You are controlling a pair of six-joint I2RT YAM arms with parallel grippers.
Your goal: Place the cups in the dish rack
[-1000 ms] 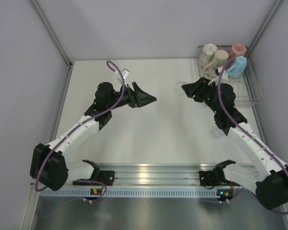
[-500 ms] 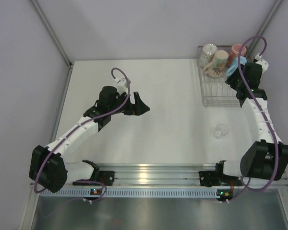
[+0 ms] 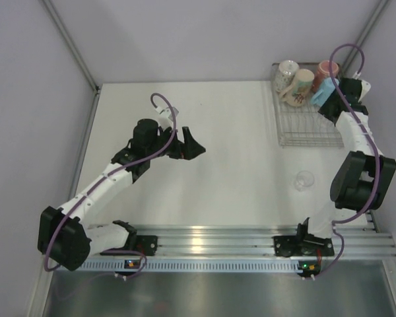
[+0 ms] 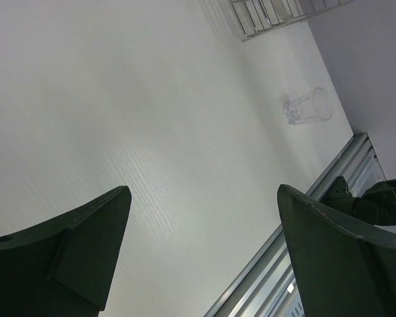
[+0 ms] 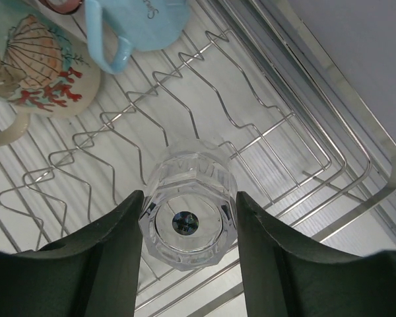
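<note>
The silver wire dish rack (image 3: 308, 129) stands at the table's far right. At its far end sit a white patterned mug (image 3: 287, 71), a cream patterned mug (image 3: 301, 82), a pinkish-red mug (image 3: 327, 69) and a light blue mug (image 3: 325, 91). My right gripper (image 3: 331, 104) is over the rack, next to the blue mug. In the right wrist view it (image 5: 188, 198) is shut on a clear faceted glass (image 5: 188, 221) above the rack's wires (image 5: 284, 132), with the cream mug (image 5: 36, 59) and blue mug (image 5: 142, 23) beyond. My left gripper (image 3: 197, 146) is open and empty above the table's middle left (image 4: 203, 191).
A second clear glass (image 3: 304, 179) stands upright on the table in front of the rack; it also shows in the left wrist view (image 4: 307, 109). Grey walls with metal posts close in the table. A metal rail (image 3: 211, 238) runs along the near edge.
My right arm has swung from the table's middle to the far right and now holds the glass over the rack. My left gripper has drawn back slightly.
</note>
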